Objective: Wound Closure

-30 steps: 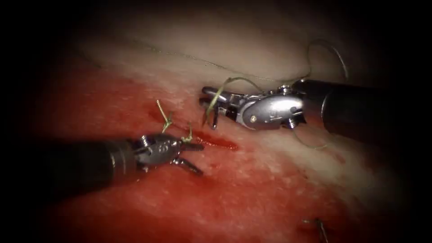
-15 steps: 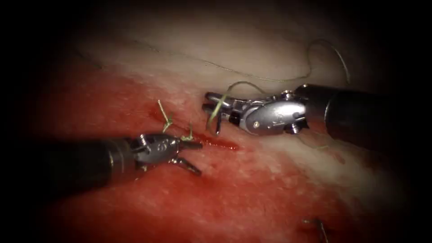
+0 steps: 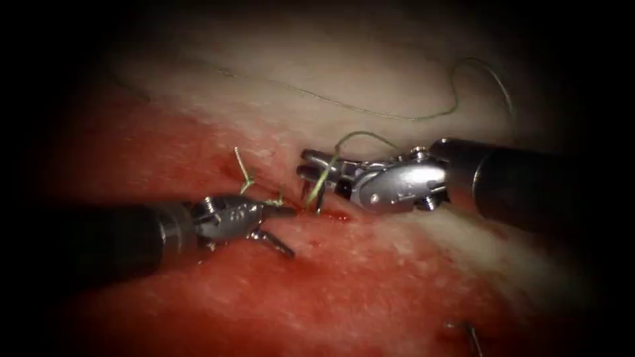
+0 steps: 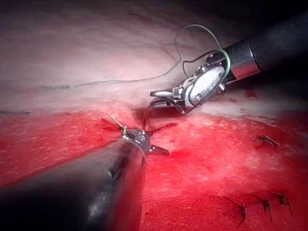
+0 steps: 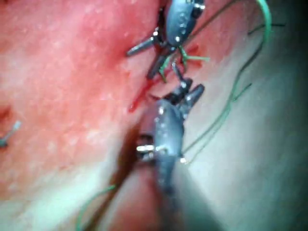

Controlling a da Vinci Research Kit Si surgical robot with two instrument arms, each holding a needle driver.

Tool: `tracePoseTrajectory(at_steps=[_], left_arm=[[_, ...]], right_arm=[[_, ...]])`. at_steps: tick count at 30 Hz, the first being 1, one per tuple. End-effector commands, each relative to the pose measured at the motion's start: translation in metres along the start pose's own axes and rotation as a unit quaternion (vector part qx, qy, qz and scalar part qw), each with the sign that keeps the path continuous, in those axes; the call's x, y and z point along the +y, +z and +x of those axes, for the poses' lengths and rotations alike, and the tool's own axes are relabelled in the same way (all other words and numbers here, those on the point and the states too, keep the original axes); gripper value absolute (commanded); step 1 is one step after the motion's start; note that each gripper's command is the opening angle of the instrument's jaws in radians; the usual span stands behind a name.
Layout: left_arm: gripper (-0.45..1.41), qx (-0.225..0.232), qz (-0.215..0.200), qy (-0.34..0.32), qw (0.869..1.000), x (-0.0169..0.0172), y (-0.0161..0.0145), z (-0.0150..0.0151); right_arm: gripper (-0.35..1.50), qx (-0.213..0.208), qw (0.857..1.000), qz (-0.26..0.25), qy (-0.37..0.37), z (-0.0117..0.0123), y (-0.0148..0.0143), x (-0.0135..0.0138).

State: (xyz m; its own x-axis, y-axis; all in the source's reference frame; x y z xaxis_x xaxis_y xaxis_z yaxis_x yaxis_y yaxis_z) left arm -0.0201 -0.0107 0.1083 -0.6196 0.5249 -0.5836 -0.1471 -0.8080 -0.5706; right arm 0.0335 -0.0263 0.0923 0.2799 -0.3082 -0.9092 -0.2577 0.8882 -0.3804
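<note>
My right tool (image 3: 305,165) comes in from the right, shut on the curved needle (image 3: 318,197). It holds the needle near its upper end, where the thread joins. The needle hangs down from the jaws, and its tip meets the tissue at the red cut (image 3: 334,215); I cannot tell whether it has entered. Green thread (image 3: 397,118) loops from the jaws across the pale tissue behind. My left tool (image 3: 291,231) lies just left of the cut, open and holding nothing. In the left wrist view the needle (image 4: 146,114) curves below the right tool (image 4: 166,95).
Two tied stitches with short cut ends (image 3: 242,170) stand left of the needle, close to the left tool's upper jaw. More stitches (image 3: 468,330) sit at the lower right. Red fluid (image 3: 370,291) covers the near tissue. A pale tissue band (image 3: 370,73) lies behind.
My right tool has come down and slightly right with the needle, bringing its tip from above the tissue to the cut. The left tool has hardly moved.
</note>
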Motion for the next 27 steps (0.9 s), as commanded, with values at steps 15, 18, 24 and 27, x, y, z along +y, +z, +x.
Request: tracePoseTrajectory(at_steps=[15, 18, 24, 27], left_arm=[[0.47, 0.0, 0.0, 0.0, 1.0, -0.0002, 0.0008, -0.0001], [0.47, 0.0, 0.0, 0.0, 1.0, -0.0002, 0.0007, -0.0001], [0.47, -0.001, 0.0, 0.0, 1.0, -0.0001, 0.0008, 0.0], [0.47, -0.001, 0.0, 0.0, 1.0, 0.0, 0.0008, 0.0]], right_arm=[[-0.35, -0.034, 0.997, 0.047, 0.053, -0.0026, 0.0014, -0.0068], [-0.35, -0.05, 0.993, 0.062, 0.083, -0.0027, 0.0014, -0.0073], [-0.35, -0.071, 0.982, 0.097, 0.147, -0.0024, 0.0015, -0.0077], [-0.35, -0.084, 0.977, 0.112, 0.162, -0.0025, 0.0014, -0.0079]])
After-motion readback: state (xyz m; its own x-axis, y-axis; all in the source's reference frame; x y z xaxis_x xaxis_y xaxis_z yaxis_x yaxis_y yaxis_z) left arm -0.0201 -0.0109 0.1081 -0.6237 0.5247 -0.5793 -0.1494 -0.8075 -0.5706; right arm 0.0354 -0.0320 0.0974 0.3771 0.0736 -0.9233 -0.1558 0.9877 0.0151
